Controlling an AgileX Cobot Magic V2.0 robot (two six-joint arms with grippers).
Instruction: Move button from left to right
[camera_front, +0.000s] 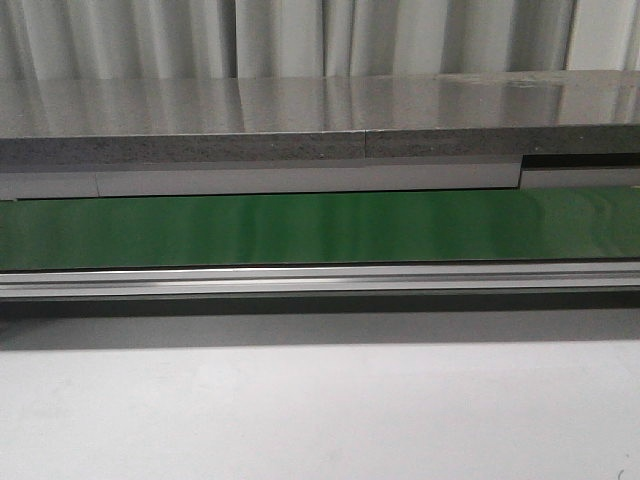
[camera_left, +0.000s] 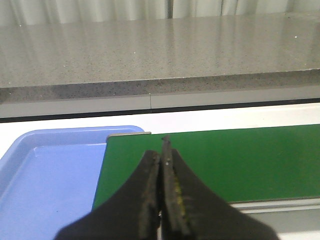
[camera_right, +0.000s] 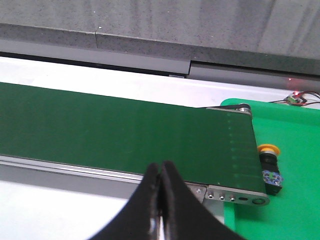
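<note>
Off the belt's (camera_right: 125, 135) right end, the button (camera_right: 270, 162) lies on its side in the green tray (camera_right: 290, 200), so judge it delivered; keep both arms clear. Left gripper (camera_left: 162, 150) and right gripper (camera_right: 161, 172) hover low over the belt, fingers clenched, empty. Blue tray (camera_left: 45, 175) looks bare.

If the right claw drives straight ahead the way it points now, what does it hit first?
Probably the green belt, which lies directly ahead of the shut right claw. The button sits off to one side, out of that line. Depth is hard to judge.
</note>
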